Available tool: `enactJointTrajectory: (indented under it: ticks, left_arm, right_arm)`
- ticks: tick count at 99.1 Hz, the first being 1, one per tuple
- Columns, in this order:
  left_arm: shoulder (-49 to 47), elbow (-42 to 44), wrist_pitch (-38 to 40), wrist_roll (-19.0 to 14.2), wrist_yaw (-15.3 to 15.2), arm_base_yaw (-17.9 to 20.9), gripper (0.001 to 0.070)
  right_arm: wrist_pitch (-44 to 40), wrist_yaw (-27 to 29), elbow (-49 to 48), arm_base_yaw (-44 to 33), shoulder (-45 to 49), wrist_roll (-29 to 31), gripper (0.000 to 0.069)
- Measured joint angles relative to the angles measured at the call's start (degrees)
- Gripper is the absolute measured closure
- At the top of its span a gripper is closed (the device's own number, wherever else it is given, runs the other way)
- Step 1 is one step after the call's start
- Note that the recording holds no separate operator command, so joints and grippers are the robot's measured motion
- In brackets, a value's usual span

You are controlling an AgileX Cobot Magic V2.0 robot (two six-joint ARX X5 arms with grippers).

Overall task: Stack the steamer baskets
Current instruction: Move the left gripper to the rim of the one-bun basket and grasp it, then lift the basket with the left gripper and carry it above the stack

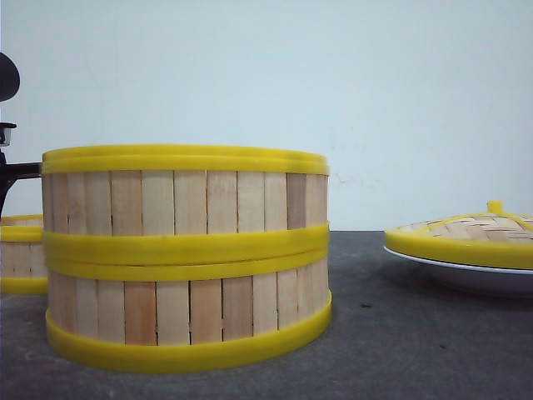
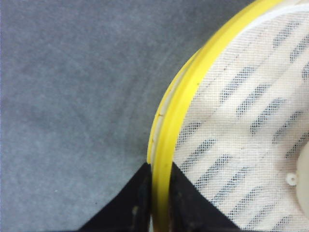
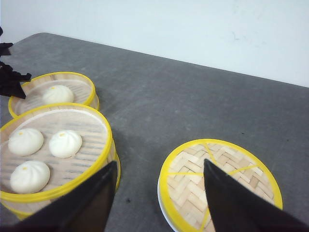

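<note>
Two steamer baskets sit stacked (image 1: pixel 187 254) on the grey table (image 1: pixel 400 333), the top one holding three white buns (image 3: pixel 41 154); the third basket (image 3: pixel 55 92), with one bun (image 3: pixel 58 94), rests on the table just behind and to the left of the stack. The left gripper (image 2: pixel 159 193) is clamped on this third basket's yellow rim (image 2: pixel 164 140), one dark finger (image 2: pixel 133 205) outside the wall, the other inside over the mesh liner. The right gripper (image 3: pixel 159 193) hangs with fingers spread wide and nothing between them, above the table between the stack and the woven lid (image 3: pixel 219 179) on its white plate (image 1: pixel 466 271).
</note>
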Motion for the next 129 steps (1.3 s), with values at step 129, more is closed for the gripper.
enactJointTrajectory:
  ticks: [129]
  left_arm:
    - [-17.6, 24.5, -34.1, 16.7, 19.7, -16.4, 0.0687]
  right_arm:
    - [3.6, 1.2, 0.0, 0.0, 0.0, -0.4, 0.0341]
